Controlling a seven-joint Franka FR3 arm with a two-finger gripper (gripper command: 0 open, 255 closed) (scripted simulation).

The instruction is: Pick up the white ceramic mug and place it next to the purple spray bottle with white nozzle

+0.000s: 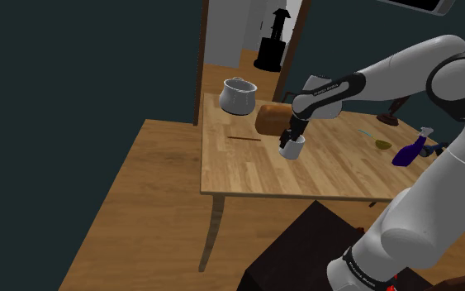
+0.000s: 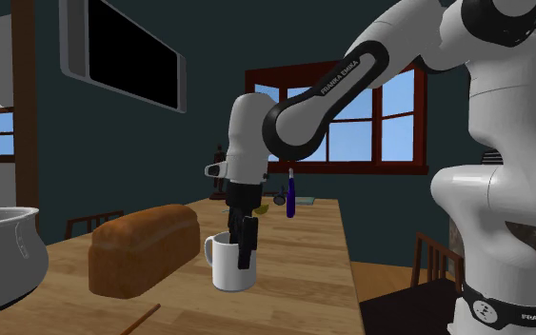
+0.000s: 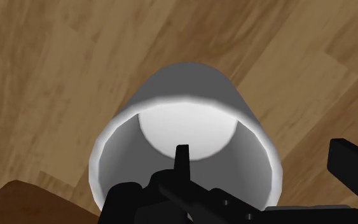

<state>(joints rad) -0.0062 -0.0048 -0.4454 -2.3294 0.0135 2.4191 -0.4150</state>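
A white mug [image 1: 293, 151] stands upright on the wooden table [image 1: 247, 174], next to a loaf of bread [image 1: 268, 120]. My gripper [image 1: 290, 137] points down into it. In the wrist view the gripper [image 3: 266, 159] is open and straddles the mug's [image 3: 184, 95] wall, with one fingertip [image 3: 182, 156] inside the cup and the other outside, apart from the wall. From the second exterior view the gripper [image 2: 240, 238] sits over the mug [image 2: 224, 271], whose handle faces the loaf. The purple spray bottle [image 1: 410, 151] lies far along the table, toward the shoulder view's right; it appears again as the distant spray bottle [image 2: 292, 195].
A grey pot [image 1: 238, 95] stands at the table's far corner, behind the bread loaf [image 2: 142, 249]. A thin dark stick [image 1: 244, 138] lies on the wood. A small olive-green object [image 1: 382, 144] rests near the bottle. The table's front edge runs close to the stand.
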